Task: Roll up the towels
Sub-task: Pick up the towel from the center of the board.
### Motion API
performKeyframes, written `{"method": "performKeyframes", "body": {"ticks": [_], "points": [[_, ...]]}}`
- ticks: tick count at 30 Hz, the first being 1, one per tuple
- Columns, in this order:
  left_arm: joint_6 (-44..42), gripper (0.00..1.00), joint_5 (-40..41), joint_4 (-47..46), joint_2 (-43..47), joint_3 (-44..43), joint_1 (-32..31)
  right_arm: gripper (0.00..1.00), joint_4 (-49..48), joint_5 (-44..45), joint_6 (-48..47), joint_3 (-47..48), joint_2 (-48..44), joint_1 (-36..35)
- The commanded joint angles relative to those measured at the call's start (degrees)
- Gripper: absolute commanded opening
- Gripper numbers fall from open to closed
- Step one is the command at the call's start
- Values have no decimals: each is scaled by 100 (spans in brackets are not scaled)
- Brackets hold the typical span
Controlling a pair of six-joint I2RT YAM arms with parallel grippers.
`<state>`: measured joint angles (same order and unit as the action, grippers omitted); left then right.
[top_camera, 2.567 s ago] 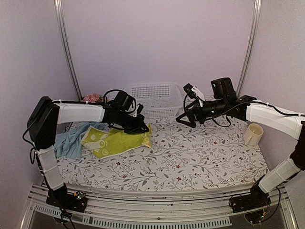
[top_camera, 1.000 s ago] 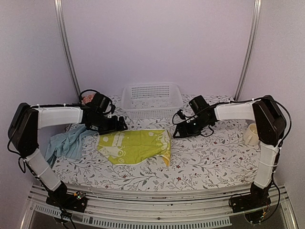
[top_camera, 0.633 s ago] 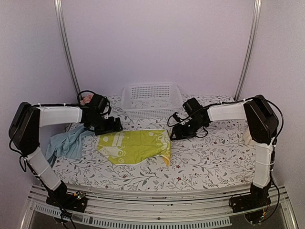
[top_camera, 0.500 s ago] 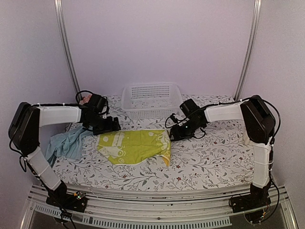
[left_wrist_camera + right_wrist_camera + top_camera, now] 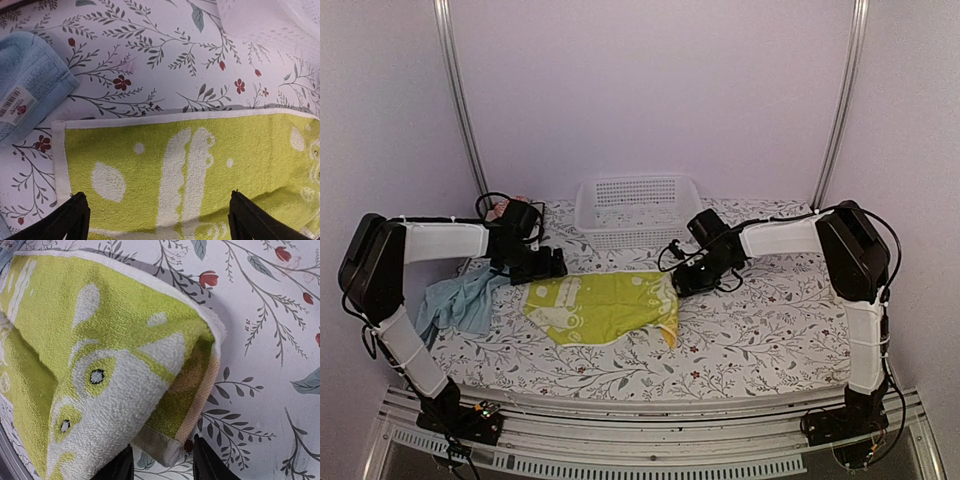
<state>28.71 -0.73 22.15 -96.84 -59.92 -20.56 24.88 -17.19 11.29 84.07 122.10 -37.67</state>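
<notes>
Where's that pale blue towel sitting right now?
In the overhead view the pale blue towel lies bunched near the left edge of the table, below the left arm and just left of the yellow-green towel.

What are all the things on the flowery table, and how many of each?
yellow-green towel: one, yellow-green with white shapes, spread mid-table
light blue towel: one, pale blue, bunched at the left
basket: one, white, back middle
pink thing: one, small, back left, too hidden to name
tablecloth: one, white with leaves and red flowers
left arm, right arm: two, black and white
left fingers: black, wide open above the yellow-green towel's left end
right fingers: black, either side of its folded right corner
</notes>
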Motion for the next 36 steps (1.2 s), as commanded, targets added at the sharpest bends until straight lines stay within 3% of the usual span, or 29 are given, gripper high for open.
{"method": "performKeyframes", "body": {"ticks": [1, 3, 7, 9, 22, 29, 36], "points": [[-69, 97, 67, 0, -42, 125, 103, 37, 263, 110, -21, 14, 250, -140], [-72, 97, 73, -7, -17, 145, 111, 31, 271, 104, -17, 11, 269, -147], [-59, 97, 91, -51, 91, 214, 125, 9, 265, 218, 3, -42, 241, -145], [-50, 97, 93, -66, 141, 247, 131, 4, 284, 427, 13, -49, 192, -145], [-329, 97, 238, -220, 385, 245, 156, 2, 808, 2258, -300, -73, -627, -21], [-539, 97, 288, -233, -78, -164, 185, 2, 1292, 3000, -656, -256, -1012, 90], [-528, 88, 163, -248, -874, -797, 262, 2, 1497, 3637, -1044, -501, -1104, 112]]}}
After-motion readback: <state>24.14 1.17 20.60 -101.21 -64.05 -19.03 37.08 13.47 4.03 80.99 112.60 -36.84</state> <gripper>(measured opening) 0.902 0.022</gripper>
